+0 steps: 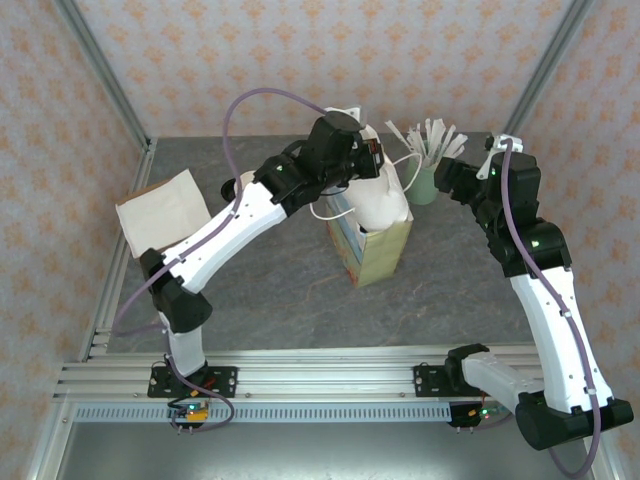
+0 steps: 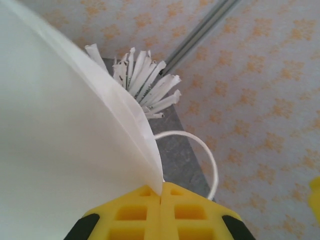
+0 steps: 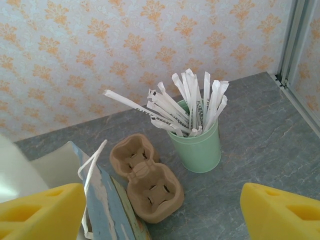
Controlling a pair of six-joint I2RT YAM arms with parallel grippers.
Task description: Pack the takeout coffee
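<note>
Beside the mint cup (image 3: 197,150), right wrist shows a cardboard carrier (image 3: 147,180).

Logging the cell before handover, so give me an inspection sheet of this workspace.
surface: grey table, no spills seen
job's things: paper bag upright mid-table
clutter: mint cup of wrapped sticks; cardboard cup carrier beside the bag; brown paper piece at left
grippers: left gripper shut on a white paper sheet over the bag; right gripper open, empty
cables: purple cables loop along both arms
surroundings: patterned walls, aluminium frame
</note>
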